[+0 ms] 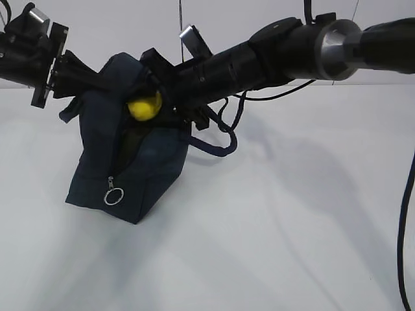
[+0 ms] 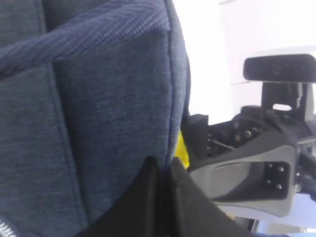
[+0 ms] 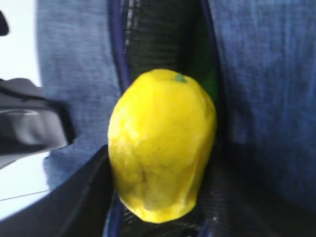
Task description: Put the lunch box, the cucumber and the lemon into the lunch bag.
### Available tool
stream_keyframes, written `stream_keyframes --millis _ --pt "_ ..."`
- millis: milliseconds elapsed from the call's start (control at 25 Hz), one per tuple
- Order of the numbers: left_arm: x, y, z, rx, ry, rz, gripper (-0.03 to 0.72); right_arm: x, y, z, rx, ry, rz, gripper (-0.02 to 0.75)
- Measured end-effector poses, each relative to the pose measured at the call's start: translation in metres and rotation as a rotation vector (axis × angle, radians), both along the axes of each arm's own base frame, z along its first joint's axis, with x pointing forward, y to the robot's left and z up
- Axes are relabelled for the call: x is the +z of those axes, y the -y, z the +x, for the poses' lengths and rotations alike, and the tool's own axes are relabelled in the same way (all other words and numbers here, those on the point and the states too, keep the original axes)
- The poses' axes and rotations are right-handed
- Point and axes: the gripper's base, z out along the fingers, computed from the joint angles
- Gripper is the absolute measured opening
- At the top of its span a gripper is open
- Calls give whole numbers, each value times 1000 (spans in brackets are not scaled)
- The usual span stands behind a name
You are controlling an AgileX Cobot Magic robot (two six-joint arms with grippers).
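Right end effector (image 1: 155, 97) opens around the bumpy oval lemon (image 3: 160, 148) over the woven navy lunch bag (image 1: 139, 172).

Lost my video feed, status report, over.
Left gripper shut on lunch bag edge. Right gripper opening around lemon at bag mouth. Nothing blocking.

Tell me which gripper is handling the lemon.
The right gripper is opening around the lemon at the lunch bag's open top. The left gripper only pinches the bag's fabric.
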Motion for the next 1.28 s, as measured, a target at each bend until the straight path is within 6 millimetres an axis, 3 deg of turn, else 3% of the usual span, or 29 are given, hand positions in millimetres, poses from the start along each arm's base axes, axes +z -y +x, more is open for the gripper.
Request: stream_keyframes --millis 120,200,680,840,1080,1280 --pt "0 0 0 0 -1 0 -8 0 0 0 5 11 1 571" --pt "0 -2 0 4 -1 0 -8 1 0 0 5 13 5 587" --pt "-2 -24 3 52 -1 9 -8 2 2 2 -12 12 19 528" --pt "-4 -26 1 39 -4 41 -9 4 6 4 46 103 26 526" --pt "-4 -26 1 39 -4 45 -8 19 4 -1 152 196 180 508" --pt "-4 -26 1 39 -4 45 -8 46 9 -11 192 290 124 497"
